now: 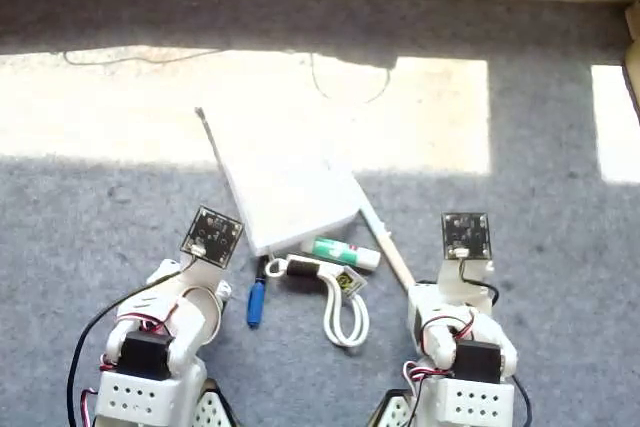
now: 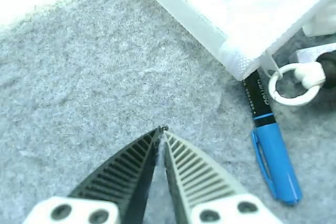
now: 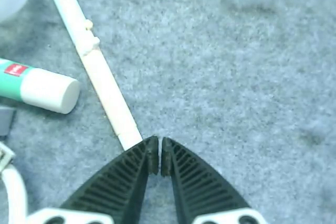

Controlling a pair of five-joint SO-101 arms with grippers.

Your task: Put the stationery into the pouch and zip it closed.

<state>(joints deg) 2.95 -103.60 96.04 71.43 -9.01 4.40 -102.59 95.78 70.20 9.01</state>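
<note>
My left gripper point(image 2: 161, 131) and right gripper point(image 3: 159, 154) both have jaws pressed together. The blue-capped black plastic marker point(image 2: 270, 148) runs lengthwise away from the flat white mesh pouch point(image 2: 247, 9) at its corner, nearer my left gripper.

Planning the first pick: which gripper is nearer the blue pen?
Left. The left gripper is just beside the blue pen; the right gripper is farther off, at the end of the white stick.

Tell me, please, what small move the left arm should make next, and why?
Probably open the left arm's jaws and ease them toward the blue pen. They stand shut over the carpet, holding nothing, and the pen lies close by, outside the white pouch, at its corner.
</note>
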